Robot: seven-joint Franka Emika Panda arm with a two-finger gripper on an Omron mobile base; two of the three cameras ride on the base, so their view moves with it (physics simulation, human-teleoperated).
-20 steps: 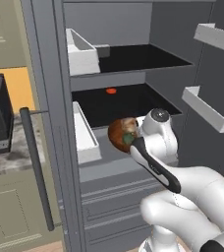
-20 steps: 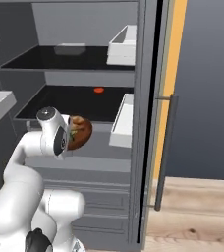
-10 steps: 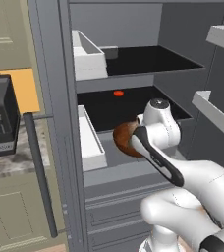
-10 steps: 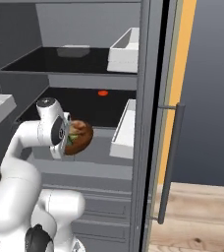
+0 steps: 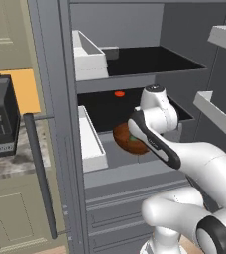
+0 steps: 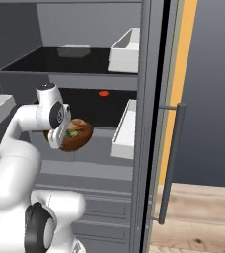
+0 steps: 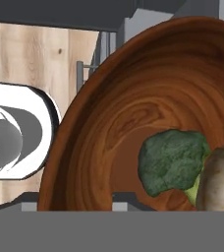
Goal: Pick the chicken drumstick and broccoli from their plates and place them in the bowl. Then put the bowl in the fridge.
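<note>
- Since a second ago the base has rolled closer to the fridge (image 5: 60,124) — shelves loom bigger.
- Pincer itself: can't tell its state.
- Right below it: bowl (image 7: 133,123) with broccoli (image 7: 172,160) and chicken drumstick (image 7: 222,179) inside.
- Bowl's held in front of the lower shelf; beyond it, a small red thing (image 6: 103,93).
</note>
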